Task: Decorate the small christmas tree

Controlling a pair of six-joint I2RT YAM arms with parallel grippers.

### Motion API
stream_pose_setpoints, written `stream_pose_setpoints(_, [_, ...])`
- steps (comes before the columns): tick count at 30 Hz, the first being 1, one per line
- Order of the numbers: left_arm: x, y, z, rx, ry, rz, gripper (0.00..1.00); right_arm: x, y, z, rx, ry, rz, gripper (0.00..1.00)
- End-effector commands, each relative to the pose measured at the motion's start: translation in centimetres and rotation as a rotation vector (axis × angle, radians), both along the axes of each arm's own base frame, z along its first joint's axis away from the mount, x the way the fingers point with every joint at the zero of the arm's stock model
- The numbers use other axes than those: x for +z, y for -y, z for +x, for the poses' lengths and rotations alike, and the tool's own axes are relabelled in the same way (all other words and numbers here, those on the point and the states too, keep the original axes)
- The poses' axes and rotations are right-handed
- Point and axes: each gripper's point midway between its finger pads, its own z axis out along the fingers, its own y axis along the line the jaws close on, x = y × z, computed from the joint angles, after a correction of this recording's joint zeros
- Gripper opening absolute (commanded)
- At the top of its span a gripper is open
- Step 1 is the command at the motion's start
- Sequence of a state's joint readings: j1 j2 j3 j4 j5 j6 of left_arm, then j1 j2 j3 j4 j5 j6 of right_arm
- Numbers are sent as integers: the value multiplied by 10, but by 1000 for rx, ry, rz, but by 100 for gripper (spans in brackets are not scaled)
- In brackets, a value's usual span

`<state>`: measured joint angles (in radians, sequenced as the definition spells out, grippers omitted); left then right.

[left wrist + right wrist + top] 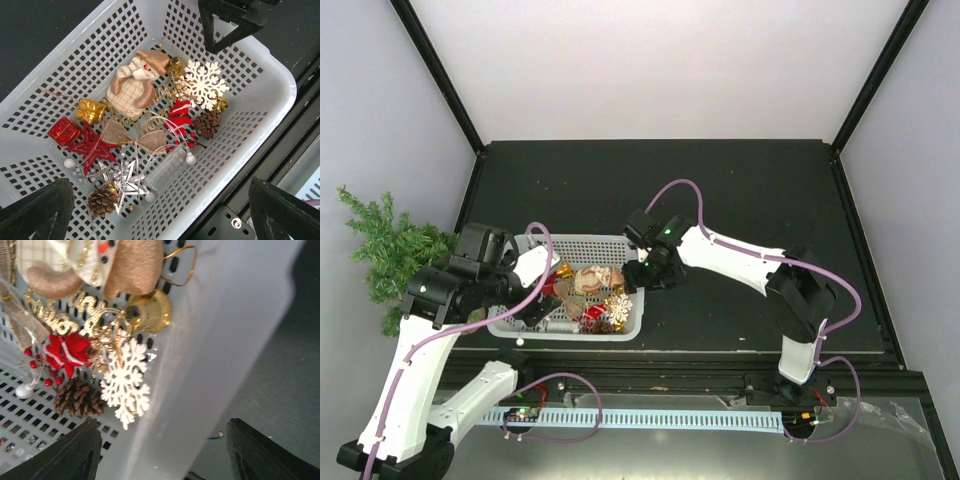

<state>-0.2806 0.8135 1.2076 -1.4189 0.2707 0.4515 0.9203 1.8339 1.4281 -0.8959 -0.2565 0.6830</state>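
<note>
Both hands are hanging with fingers spread, empty: the left hand (162, 205) above the white basket (280, 95), the right hand (165, 450) at its rim. Inside are lying a snowman (132, 87), a white snowflake (202, 84), a red star (92, 145) and pine cones (207, 124). The small christmas tree (385, 250) is sitting at the top view's middle left, beside the counter (740, 190); likely light and springy, it is best gripped low on the trunk.

Both the left arm (406, 374) and the right arm (735, 256) wear smooth white shells between chunky black joints, with a thin lilac cable (678, 183) looping loosely along each, a small green light (668, 234) at the right wrist, and matte black wedge-shaped fingers (37, 212).
</note>
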Motion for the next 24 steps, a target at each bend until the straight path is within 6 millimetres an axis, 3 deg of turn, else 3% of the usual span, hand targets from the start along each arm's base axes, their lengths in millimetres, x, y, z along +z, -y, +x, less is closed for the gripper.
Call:
stream_pose_setpoints(1, [3, 0, 3, 13, 22, -13, 95, -3, 18, 12, -12, 29, -69, 69])
stream_pose_setpoints(15, [4, 2, 9, 13, 20, -11, 95, -16, 88, 42, -120, 35, -182, 69])
stream_pose_setpoints(24, [6, 4, 15, 17, 15, -18, 95, -16, 172, 72, -349, 37, -213, 62])
